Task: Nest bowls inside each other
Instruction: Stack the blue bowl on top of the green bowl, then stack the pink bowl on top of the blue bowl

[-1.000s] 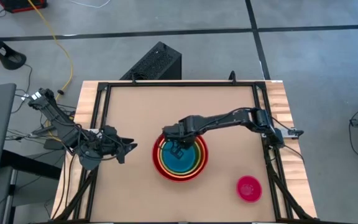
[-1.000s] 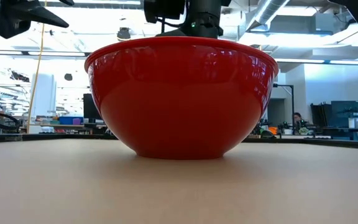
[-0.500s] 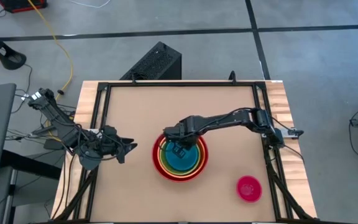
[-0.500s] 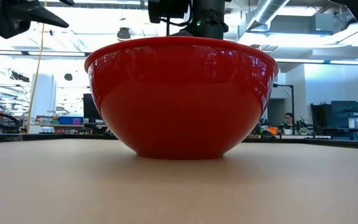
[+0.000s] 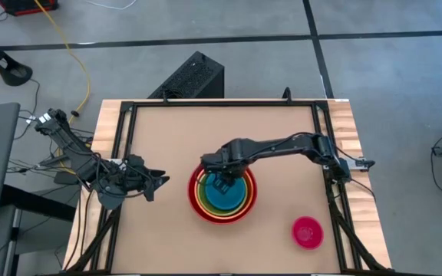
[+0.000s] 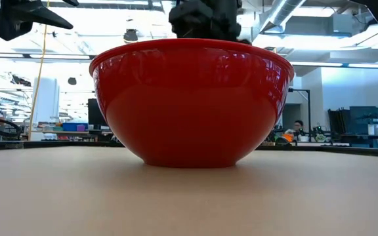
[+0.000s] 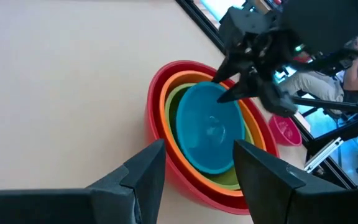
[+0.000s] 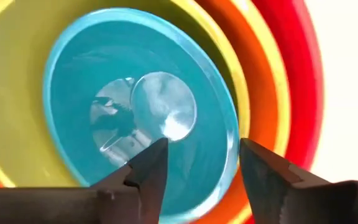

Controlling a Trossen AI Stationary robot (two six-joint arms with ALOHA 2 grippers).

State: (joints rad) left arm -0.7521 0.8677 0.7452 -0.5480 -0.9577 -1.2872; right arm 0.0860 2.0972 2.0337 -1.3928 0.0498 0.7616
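Observation:
Four bowls sit nested at the table's middle: red outermost, then orange, olive green and light blue innermost. The low view shows only the red bowl, standing on its base. The small magenta bowl stands alone near the front right. My right gripper hangs open above the stack, pointing down, its fingers on either side of the blue bowl's rim without touching it. My left gripper waits open at the table's left edge.
A black frame runs around the tabletop. Bare tabletop lies behind and left of the stack. A black box stands on the floor beyond the far edge. People sit in the room beyond the table.
My right gripper has opened, letting go of the light blue bowl, and has risen a little straight above the stack. The blue bowl stays seated in the olive green one.

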